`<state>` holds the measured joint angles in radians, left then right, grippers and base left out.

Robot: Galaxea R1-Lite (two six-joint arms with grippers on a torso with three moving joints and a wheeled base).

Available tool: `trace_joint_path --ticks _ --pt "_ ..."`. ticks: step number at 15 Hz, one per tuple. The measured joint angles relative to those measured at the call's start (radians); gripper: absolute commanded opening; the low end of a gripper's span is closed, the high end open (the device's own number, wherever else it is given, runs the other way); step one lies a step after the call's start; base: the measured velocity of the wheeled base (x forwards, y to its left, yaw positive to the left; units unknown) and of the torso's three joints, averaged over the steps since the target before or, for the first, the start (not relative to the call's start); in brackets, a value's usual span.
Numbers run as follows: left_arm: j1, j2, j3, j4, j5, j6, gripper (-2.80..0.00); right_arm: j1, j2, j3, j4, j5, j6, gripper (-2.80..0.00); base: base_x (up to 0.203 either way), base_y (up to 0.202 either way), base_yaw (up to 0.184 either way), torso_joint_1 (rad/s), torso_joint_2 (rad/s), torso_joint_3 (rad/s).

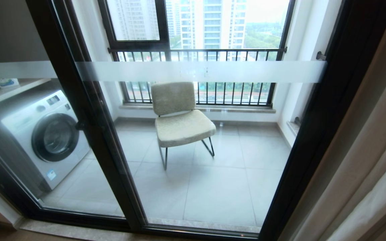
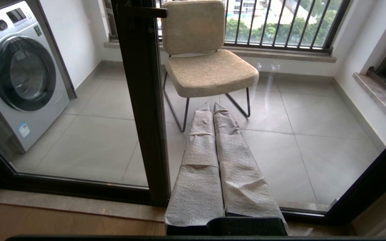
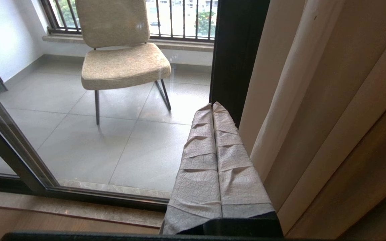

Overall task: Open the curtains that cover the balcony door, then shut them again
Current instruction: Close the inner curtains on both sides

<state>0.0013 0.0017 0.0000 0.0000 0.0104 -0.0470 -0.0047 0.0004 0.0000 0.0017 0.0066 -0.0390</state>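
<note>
The balcony door (image 1: 89,110) stands uncovered in the head view: clear glass in a thick black frame, crossed by a frosted white band (image 1: 199,71). The curtains (image 1: 364,160) hang gathered in beige folds at the far right edge, with a paler sheer fold (image 1: 377,201) low down. Neither arm shows in the head view. In the left wrist view my left gripper (image 2: 212,105) is shut and empty, its wrapped fingers (image 2: 199,147) pointing at the chair behind the glass. My right gripper (image 3: 212,105) is shut and empty too, right beside the curtains (image 3: 313,110) without holding them.
Behind the glass are a beige chair (image 1: 179,117) on black legs, a washing machine (image 1: 42,137) at the left, and a barred window (image 1: 196,50). A stone sill (image 2: 62,204) and wooden floor (image 2: 45,224) lie below the door.
</note>
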Motion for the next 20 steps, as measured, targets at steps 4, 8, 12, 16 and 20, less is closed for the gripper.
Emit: trace_joint_path --ticks 4,8,12,16,20 --pt "0.000 0.000 0.000 0.000 0.000 0.000 -2.80 0.000 0.002 -0.003 0.002 0.004 -0.066 -2.80 0.000 0.000 0.000 0.000 0.00 0.000" --pt "0.000 0.000 0.000 0.000 0.000 0.000 -2.80 -0.001 0.060 -0.083 0.000 -0.003 -0.060 -2.80 0.000 0.000 0.000 0.000 0.00 0.000" --pt "0.000 0.000 0.000 0.000 0.000 0.000 -2.80 -0.012 0.163 -0.215 0.002 -0.029 -0.045 -2.80 0.000 0.000 0.000 0.000 0.00 0.000" --pt "0.000 0.000 0.000 0.000 0.000 0.000 -2.80 -0.109 0.302 -0.349 0.006 -0.115 -0.027 -2.80 0.000 0.000 0.000 0.000 0.00 0.000" --pt "0.000 0.000 0.000 0.000 0.000 0.000 -2.80 -0.264 0.471 -0.481 0.004 -0.136 0.006 -2.80 0.000 0.000 0.000 0.000 0.00 0.000"
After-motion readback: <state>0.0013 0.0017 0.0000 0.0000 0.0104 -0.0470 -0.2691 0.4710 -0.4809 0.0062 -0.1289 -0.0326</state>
